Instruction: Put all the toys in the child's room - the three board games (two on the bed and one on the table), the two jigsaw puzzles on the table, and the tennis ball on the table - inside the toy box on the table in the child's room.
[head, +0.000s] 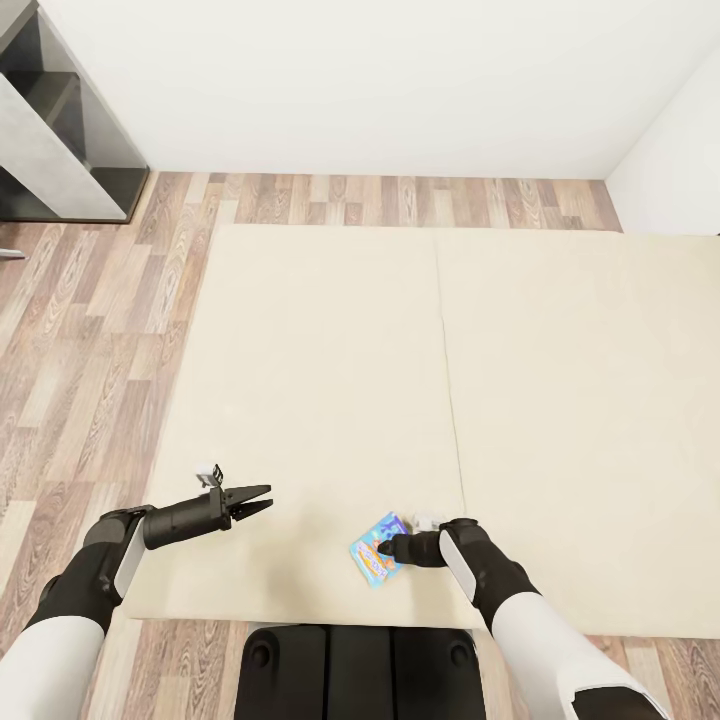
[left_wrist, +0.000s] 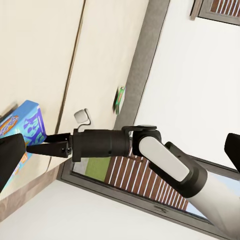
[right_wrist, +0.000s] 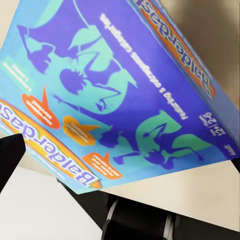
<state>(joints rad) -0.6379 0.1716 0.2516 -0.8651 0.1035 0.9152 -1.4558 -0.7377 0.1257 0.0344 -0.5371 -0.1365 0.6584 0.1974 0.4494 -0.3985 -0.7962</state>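
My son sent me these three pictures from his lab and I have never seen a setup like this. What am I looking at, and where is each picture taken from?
These are simulator renders of a wheeled robot with two arms that end in two-finger grippers. The big picture comes from a camera on its head, looking down at a bed with two beige mattress pads, on a wooden floor. The other two come from cameras near each gripper, looking along its fingers.

The left gripper hovers over the bed holding nothing, fingers close together. The right gripper is at a blue board game lying near the bed's front edge. Its wrist camera sees the box up close, printed "Balderdash". Whether the fingers have closed on it, I cannot tell. The left wrist view also catches a small green box near the bed's grey frame.
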